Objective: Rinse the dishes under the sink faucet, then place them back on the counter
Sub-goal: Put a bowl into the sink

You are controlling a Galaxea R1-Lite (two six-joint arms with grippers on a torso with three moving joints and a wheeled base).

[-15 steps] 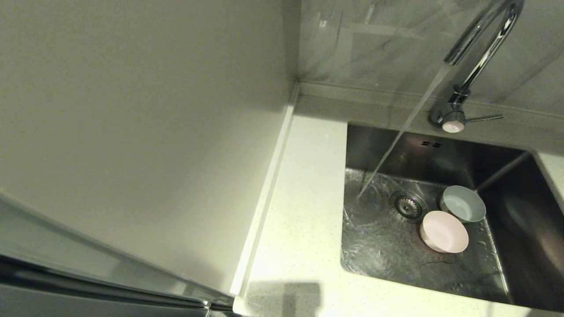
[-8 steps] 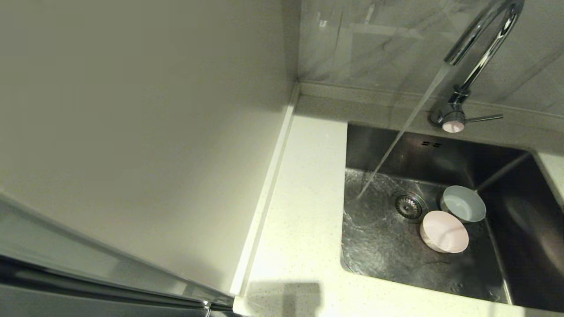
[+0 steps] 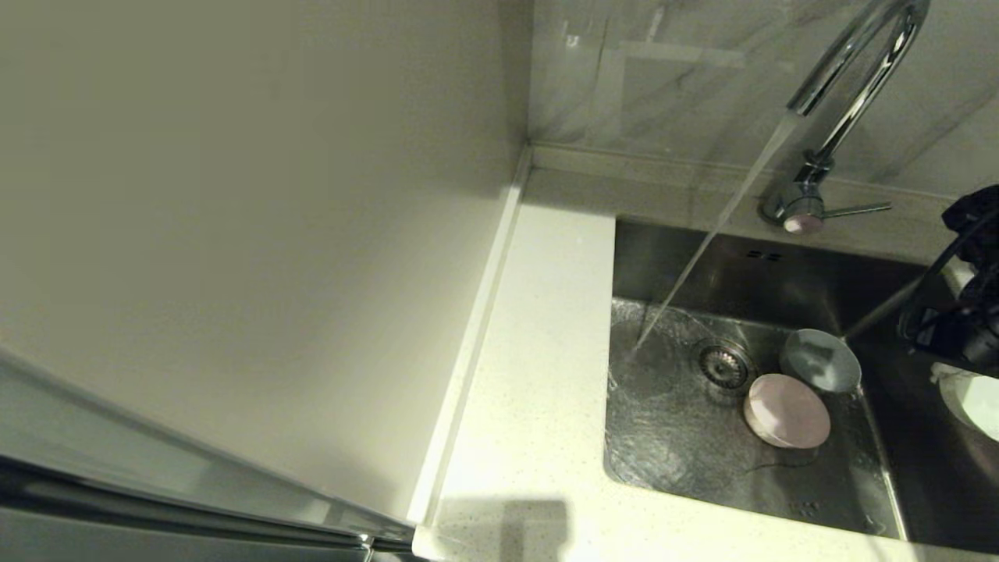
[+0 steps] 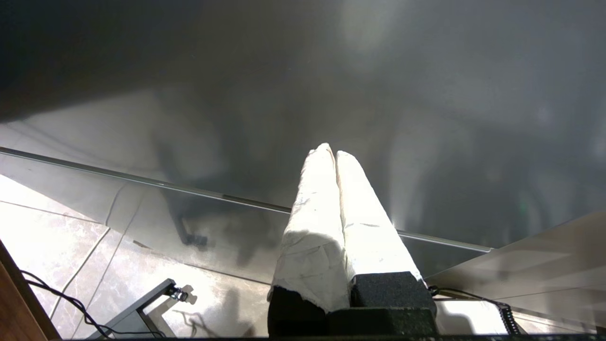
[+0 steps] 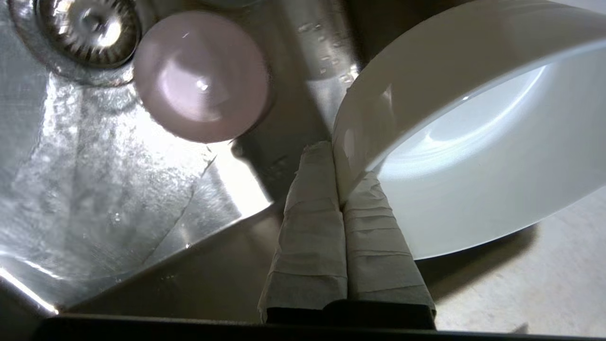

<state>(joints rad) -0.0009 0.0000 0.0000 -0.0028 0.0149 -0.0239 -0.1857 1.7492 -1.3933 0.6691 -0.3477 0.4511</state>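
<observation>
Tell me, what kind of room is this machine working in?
Most likely a home kitchen: a steel sink set into a cream counter, a chrome faucet running water, and small bowls such as the pink bowl in the basin.

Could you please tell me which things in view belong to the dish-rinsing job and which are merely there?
Job:
white bowl, pinched at its rim by the right gripper
pink bowl and grey-blue bowl in the sink
running faucet
counter

Merely there:
left gripper, parked
wall panel
</observation>
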